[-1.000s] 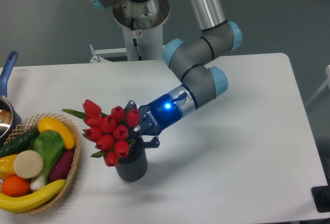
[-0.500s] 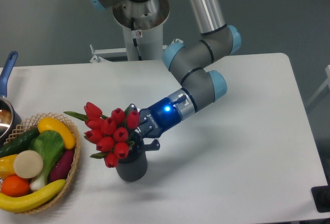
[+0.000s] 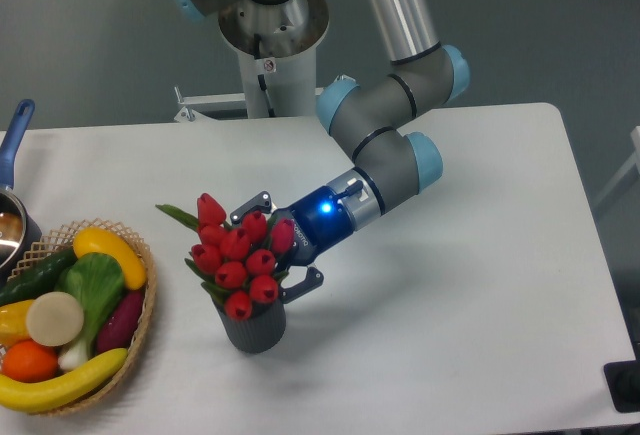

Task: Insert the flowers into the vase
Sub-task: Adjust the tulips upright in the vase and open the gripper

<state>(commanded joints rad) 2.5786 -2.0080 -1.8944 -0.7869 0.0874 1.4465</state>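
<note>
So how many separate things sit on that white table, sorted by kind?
Bunch of red tulips: 1
Dark grey ribbed vase: 1
Woven basket of fruit and vegetables: 1
Blue-handled pot: 1
Total: 4

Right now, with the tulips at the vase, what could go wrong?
1. The flowers lean left over the vase; they might tip it or slide out.
2. The gripper fingers look spread beside the stems, close above the rim; pulling back could catch a leaf or knock the small vase toward the basket.
</note>
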